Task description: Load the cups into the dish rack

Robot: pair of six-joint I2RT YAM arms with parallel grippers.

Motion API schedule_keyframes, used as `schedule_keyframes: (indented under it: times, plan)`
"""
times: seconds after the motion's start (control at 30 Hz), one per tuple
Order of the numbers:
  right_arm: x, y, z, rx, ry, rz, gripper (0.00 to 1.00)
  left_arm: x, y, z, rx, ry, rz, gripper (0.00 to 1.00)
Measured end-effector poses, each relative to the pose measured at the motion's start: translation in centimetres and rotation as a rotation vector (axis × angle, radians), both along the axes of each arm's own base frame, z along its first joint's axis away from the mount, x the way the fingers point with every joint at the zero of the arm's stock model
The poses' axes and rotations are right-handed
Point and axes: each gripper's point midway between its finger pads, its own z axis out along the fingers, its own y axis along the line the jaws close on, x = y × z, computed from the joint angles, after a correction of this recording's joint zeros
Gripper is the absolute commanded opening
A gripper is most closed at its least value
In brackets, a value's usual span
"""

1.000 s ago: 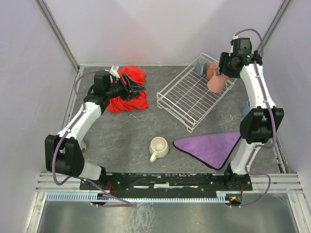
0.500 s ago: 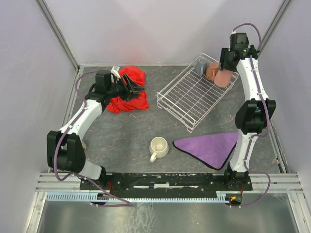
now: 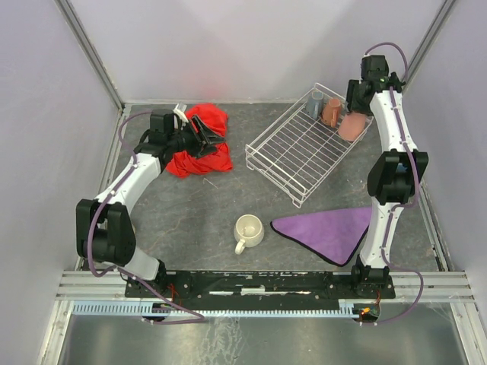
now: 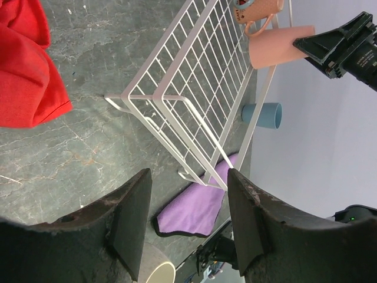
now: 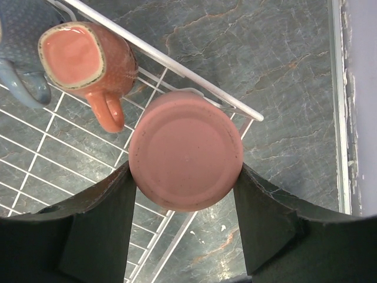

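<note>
Mug, cream and handled, stands upright on the table near the arm bases, farther back the left arm's fingers hang released and empty by a red cloth, and over the dish rack's far right corner the right arm's fingers grasp the salmon-pink tumbler, just beside an upturned orange mug.

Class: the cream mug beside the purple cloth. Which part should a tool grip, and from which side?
Probably best to take the mug by its rim, coming from straight above: it stands upright with its mouth open. Pinch the wall, one finger inside and one outside, on the far side, since the handle sticks out on the near side.
</note>
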Motion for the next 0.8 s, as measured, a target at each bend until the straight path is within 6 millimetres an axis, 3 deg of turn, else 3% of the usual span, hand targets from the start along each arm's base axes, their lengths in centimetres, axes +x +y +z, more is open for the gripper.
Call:
schedule_keyframes:
  times: [0.2,0.5,0.67,0.8]
  plan:
    - [0.4,-0.2,-1.3,-0.002,0.021,0.000,0.12,0.1,0.0,-0.3,0.001,0.008,0.001,0.61]
    - [0.9,-0.3,-1.2,-0.008,0.000,-0.004,0.12,0.1,0.0,-0.4,0.002,0.008,0.001,0.60]
    - [1.1,-0.2,-2.0,-0.005,-0.001,-0.006,0.12,0.1,0.0,-0.3,0.002,0.008,0.001,0.60]
    - [1.3,-0.2,-2.1,-0.005,-0.006,-0.005,0.22,0.1,0.0,-0.3,0.002,0.008,0.001,0.60]
